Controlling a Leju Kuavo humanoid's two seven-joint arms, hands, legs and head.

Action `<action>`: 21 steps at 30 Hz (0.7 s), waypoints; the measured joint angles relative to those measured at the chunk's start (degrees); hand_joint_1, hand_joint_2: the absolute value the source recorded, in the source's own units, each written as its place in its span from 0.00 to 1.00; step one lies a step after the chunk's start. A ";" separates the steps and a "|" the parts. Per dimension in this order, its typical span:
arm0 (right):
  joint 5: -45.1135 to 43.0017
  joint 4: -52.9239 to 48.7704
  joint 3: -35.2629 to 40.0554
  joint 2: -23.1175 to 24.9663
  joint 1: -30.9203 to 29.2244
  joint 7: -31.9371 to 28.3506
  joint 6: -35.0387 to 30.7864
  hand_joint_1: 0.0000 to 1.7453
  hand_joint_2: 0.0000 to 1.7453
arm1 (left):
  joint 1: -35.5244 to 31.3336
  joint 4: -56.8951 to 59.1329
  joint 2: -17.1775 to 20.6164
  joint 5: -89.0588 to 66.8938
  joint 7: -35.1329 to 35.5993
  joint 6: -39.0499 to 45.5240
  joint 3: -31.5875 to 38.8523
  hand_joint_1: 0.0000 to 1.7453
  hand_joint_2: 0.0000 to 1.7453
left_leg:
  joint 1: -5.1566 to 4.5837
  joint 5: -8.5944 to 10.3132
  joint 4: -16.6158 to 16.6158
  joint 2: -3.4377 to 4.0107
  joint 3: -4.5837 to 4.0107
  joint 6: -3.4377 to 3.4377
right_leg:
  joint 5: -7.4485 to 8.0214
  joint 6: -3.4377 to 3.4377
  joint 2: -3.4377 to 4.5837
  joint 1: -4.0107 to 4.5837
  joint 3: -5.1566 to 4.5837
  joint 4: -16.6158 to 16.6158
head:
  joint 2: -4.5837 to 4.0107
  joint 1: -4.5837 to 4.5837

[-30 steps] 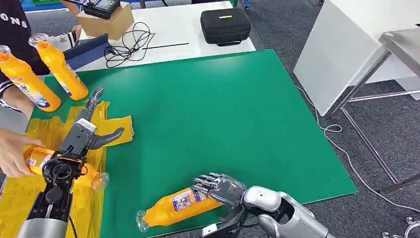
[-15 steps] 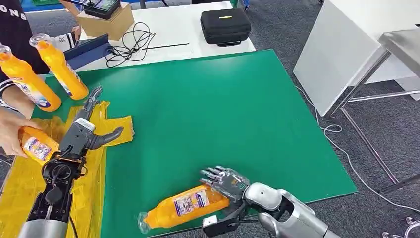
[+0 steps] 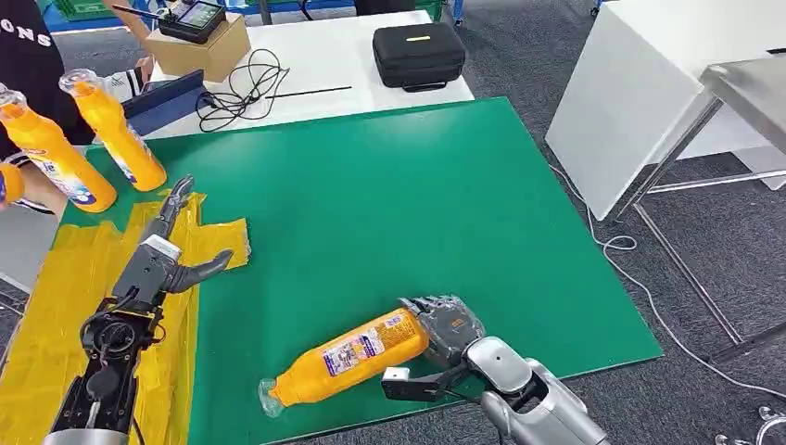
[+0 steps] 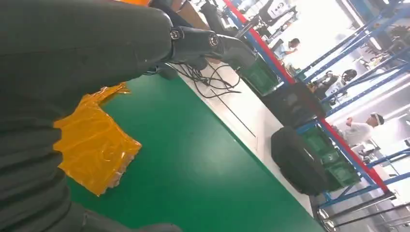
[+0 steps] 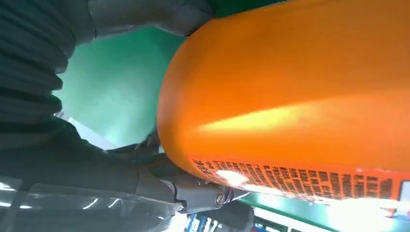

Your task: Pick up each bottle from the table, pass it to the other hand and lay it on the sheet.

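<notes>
An orange bottle point(image 3: 348, 357) with a clear cap lies tilted near the front edge of the green mat point(image 3: 389, 204), cap pointing left. My right hand point(image 3: 447, 324) grips its base; in the right wrist view the orange bottle point(image 5: 300, 96) is wrapped by the fingers point(image 5: 159, 179). My left hand point(image 3: 169, 248) hovers open over the yellow sheet point(image 3: 46, 315), fingers spread, holding nothing. The sheet's corner point(image 4: 96, 145) shows beside the left hand point(image 4: 82, 43) in the left wrist view. Two more orange bottles point(image 3: 51, 158) point(image 3: 116, 134) stand upright at the mat's far left.
A person's hand point(image 3: 9, 184) at the left edge holds something orange. Behind the mat, a white table carries a black case point(image 3: 419, 54), a cardboard box point(image 3: 206, 46) and cables point(image 3: 243, 88). A white panel point(image 3: 630, 102) and a metal frame stand to the right.
The person lifted the bottle off the yellow sheet and took it away to the left. My right hand closed round the near bottle's base and shifted it slightly right. The left hand barely moved.
</notes>
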 measured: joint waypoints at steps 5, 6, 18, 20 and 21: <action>0.31 0.59 -1.31 0.98 0.30 -0.02 -0.42 1.00 1.00 | -0.01 0.00 -0.22 0.15 0.00 0.02 0.00 0.00 1.00 | -0.01 0.02 0.00 0.15 0.05 0.00 | 0.06 -0.06 0.04 0.00 0.03 0.00 | 0.00 0.00; 0.31 0.72 -1.49 1.18 0.36 -0.04 -0.59 0.05 1.00 | -0.01 0.00 -0.22 0.15 0.00 0.02 0.00 0.00 1.00 | -0.01 0.03 0.00 0.16 0.05 0.00 | 0.07 -0.08 0.04 0.00 0.03 0.00 | 0.00 0.00; 1.16 -0.24 -5.09 3.34 1.94 -0.61 -7.43 0.00 1.00 | 1.82 -1.92 -0.22 0.31 -0.15 0.66 0.22 0.00 1.00 | 0.00 0.09 0.00 0.12 -0.10 -0.03 | 0.10 -0.12 0.02 0.01 -0.07 0.01 | 0.00 0.00; 1.36 -1.82 -5.81 3.50 2.78 -0.44 -7.61 0.00 1.00 | 1.93 -1.97 -0.20 0.31 -0.28 0.63 0.26 0.00 1.00 | 0.00 0.11 0.01 -0.01 -0.19 -0.02 | 0.10 -0.12 -0.03 0.01 -0.10 0.02 | 0.00 0.00; 1.36 -2.88 -6.12 3.50 3.31 -0.44 -7.58 0.00 1.00 | 1.94 -1.97 -0.20 0.31 -0.35 0.61 0.26 0.00 1.00 | 0.01 0.11 0.01 -0.03 -0.24 -0.02 | 0.10 -0.12 -0.06 0.01 -0.13 0.03 | 0.00 0.00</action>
